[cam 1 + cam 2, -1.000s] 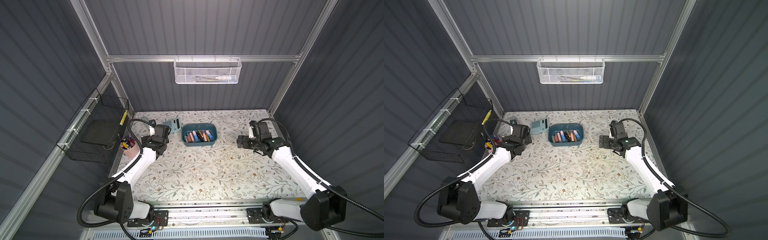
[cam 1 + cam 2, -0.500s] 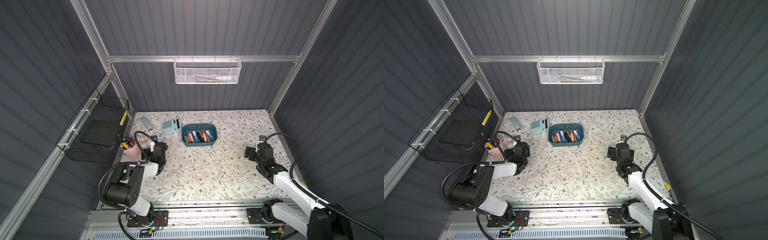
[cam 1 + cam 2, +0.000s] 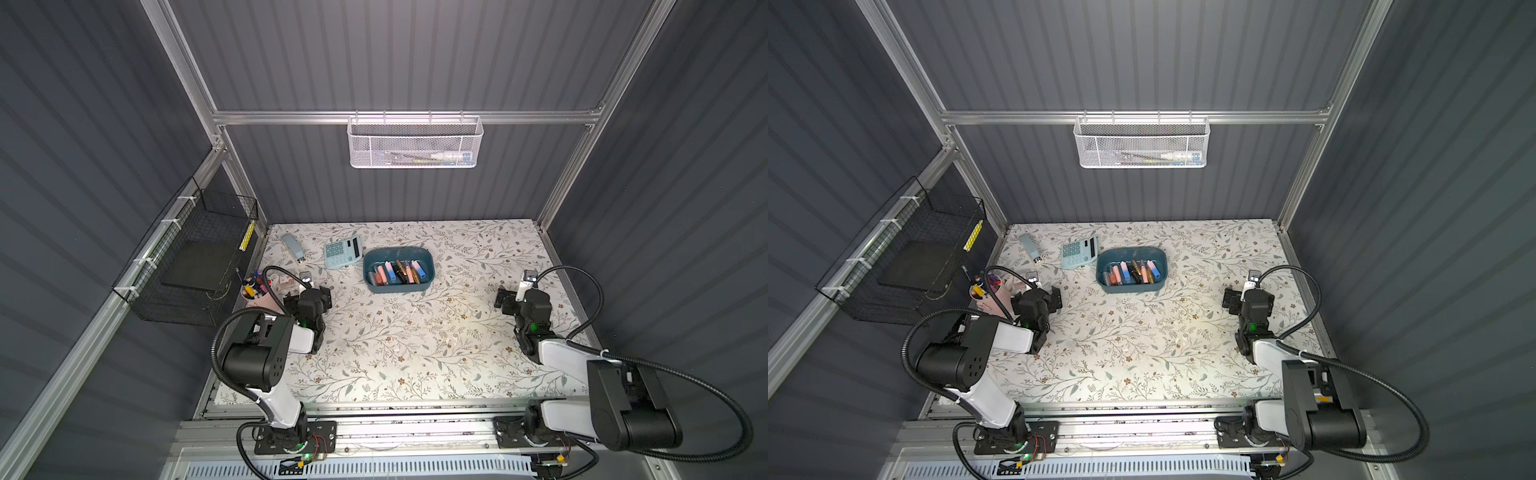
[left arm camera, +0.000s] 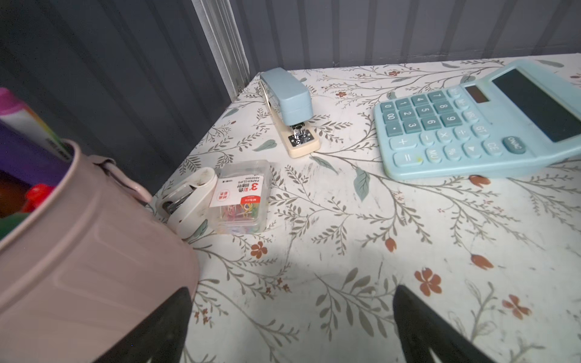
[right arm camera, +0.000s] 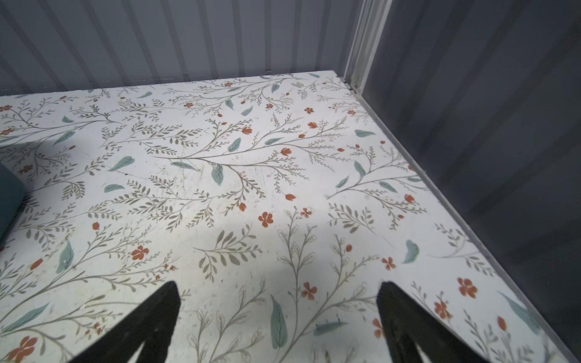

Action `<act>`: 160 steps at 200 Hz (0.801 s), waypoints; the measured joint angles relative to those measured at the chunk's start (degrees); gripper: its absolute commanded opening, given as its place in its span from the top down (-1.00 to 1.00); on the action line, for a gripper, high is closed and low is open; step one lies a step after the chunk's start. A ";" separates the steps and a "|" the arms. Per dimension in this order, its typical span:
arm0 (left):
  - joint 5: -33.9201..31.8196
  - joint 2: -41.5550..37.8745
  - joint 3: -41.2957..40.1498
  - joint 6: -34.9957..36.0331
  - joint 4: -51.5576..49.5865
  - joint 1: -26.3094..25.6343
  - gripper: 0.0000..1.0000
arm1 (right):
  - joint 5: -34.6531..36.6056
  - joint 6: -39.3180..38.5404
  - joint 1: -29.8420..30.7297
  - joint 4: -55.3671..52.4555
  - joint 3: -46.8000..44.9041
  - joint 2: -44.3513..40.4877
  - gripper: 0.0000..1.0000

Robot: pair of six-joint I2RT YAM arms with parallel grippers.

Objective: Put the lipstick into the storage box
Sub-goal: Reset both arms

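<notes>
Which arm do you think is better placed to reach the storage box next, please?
Probably left: the left gripper, open and empty, sits nearer the storage box than the right gripper, also open and empty.

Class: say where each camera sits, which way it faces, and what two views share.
Top views: high at the front, looking down on the table; left arm and right arm show.
Left wrist: low, facing calculator and stapler; open left gripper shows.
Right wrist: low, facing the table's far right corner; open right gripper shows.
Shared: the calculator, left wrist and top views.
</notes>
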 measured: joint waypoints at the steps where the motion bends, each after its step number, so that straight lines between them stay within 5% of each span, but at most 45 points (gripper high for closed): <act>1: 0.07 0.07 -0.04 0.00 0.02 0.00 -0.99 | -0.13 0.00 -0.04 0.20 0.02 0.22 -0.98; 70: 4.13 0.66 -0.46 -0.04 1.05 1.66 -1.00 | -13.29 -0.24 -5.95 9.29 -0.59 5.68 -0.98; 160: 5.35 0.66 -0.46 -0.04 1.01 1.99 -0.99 | -16.50 0.44 -6.38 9.81 -0.59 5.62 -0.98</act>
